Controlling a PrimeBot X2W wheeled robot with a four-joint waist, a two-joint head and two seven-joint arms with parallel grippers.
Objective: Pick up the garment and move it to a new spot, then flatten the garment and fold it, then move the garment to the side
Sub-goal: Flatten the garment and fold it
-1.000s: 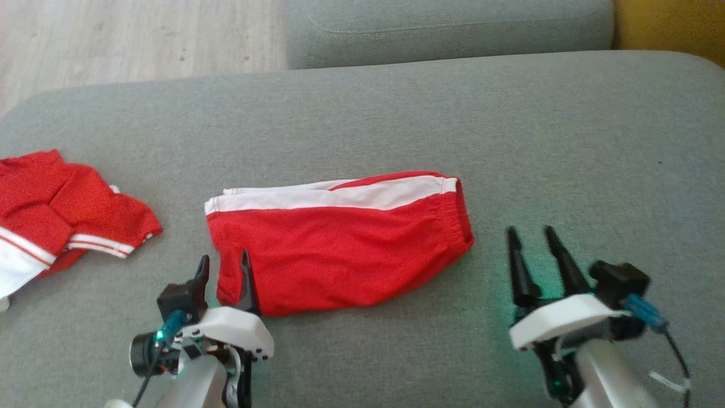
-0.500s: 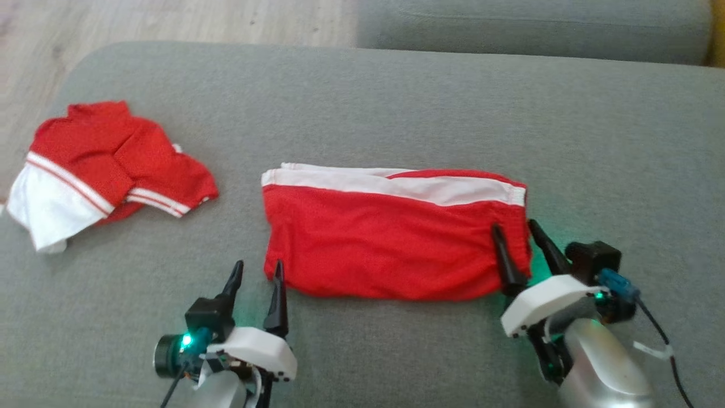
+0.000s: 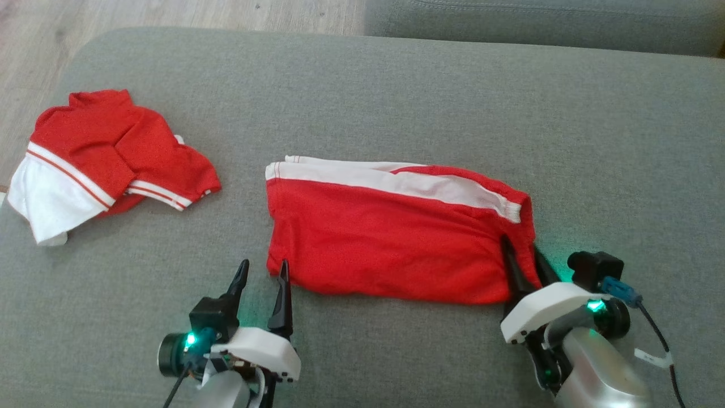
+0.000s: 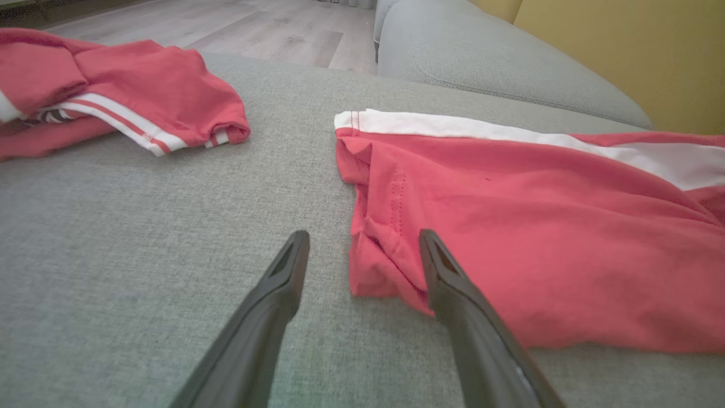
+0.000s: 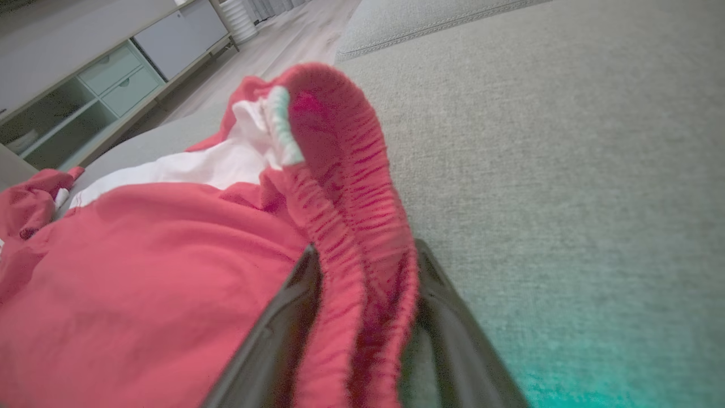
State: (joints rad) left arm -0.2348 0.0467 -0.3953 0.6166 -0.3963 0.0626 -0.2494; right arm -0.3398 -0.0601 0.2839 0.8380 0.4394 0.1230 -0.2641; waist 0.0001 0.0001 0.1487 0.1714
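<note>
The garment [image 3: 385, 243], red shorts with a white side stripe, lies folded flat mid-cushion on a grey sofa [image 3: 396, 85]. Its elastic waistband [image 5: 351, 187] stands bunched between the close-set fingers of the right gripper [image 3: 520, 249]; whether they actually clamp it cannot be told. The left gripper [image 3: 263, 269] gapes wide at the near left corner. Two pieces of clothing in all: a crumpled red-and-white shirt [image 3: 107, 153] lies well apart, left

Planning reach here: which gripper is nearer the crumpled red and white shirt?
Left. The left gripper stands open just right of the crumpled red and white shirt, at the red shorts' hem; the right gripper is at the shorts' right end, around their waistband.
</note>
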